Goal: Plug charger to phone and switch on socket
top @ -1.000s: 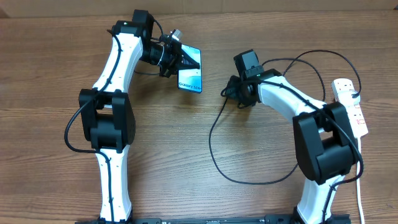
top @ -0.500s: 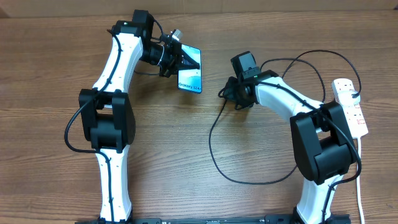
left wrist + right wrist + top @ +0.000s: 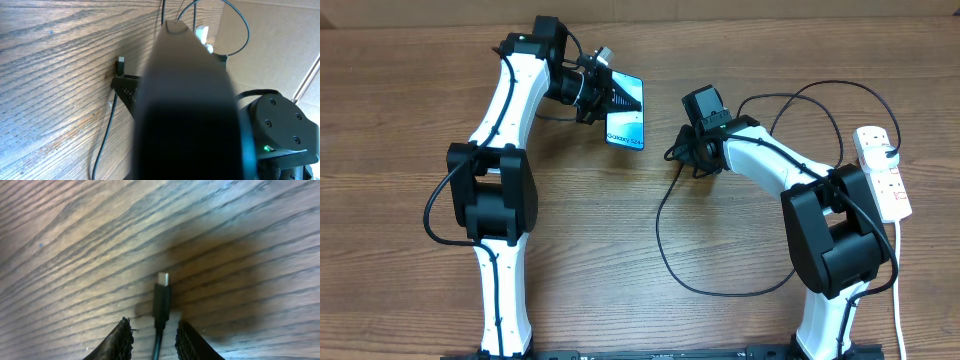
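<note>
Clearly, the left gripper (image 3: 611, 100) is clamped on the phone (image 3: 626, 126). If the phone turns in this grip, its port may miss the plug. Just to the right, the right gripper (image 3: 680, 152) is still open around the charger (image 3: 161, 297) behind its tip, which pokes out ahead of the fingertips (image 3: 123, 339), near the phone but apart. A loose pinch could let the tip slide back. The socket (image 3: 883, 170) lies far right.
</note>
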`<state>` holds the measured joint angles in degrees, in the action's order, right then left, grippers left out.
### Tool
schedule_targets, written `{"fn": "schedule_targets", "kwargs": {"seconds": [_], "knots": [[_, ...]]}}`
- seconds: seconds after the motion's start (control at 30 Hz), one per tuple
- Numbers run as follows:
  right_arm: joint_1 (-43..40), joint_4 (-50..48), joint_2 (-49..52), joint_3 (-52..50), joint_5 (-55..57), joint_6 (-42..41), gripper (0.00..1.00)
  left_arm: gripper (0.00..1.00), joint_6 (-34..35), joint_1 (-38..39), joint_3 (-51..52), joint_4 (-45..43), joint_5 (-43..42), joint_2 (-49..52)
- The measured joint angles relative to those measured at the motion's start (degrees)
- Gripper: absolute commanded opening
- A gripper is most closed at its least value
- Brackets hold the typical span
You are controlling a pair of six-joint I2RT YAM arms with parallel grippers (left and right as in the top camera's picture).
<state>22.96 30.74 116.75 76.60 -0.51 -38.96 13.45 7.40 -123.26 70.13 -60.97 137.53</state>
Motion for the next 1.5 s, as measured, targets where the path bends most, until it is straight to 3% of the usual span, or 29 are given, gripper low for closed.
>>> {"fn": "schedule_targets", "kwargs": {"seconds": [0.4, 0.67, 0.8, 1.07, 1.23, 1.5], "knots": [[0.0, -1.2, 1.0, 0.1, 1.2, 0.0, 0.18, 0.04, 0.0, 0.0, 0.0, 0.0, 0.0, 0.0], [0.0, -2.4, 1.3, 0.1, 1.4, 0.0, 0.17, 0.04, 0.0, 0.0, 0.0, 0.0, 0.0, 0.0], [0.0, -2.6, 1.4, 0.1, 1.4, 0.1, 0.04, 0.04, 0.0, 0.0, 0.0, 0.0, 0.0, 0.0], [-0.3, -1.6, 1.4, 0.2, 0.2, 0.0, 0.03, 0.04, -0.1, 0.0, 0.0, -0.1, 0.0, 0.0], [-3.5, 0.2, -1.0, 0.1, -9.1, 3.8, 0.04, 0.04, -0.2, -0.6, 0.0, -2.1, -3.1, 0.0], [-13.1, -0.7, -15.2, 0.0, -36.9, 13.7, 0.04, 0.04, 3.8, -1.8, 0.0, -14.3, -18.6, 0.0]]}}
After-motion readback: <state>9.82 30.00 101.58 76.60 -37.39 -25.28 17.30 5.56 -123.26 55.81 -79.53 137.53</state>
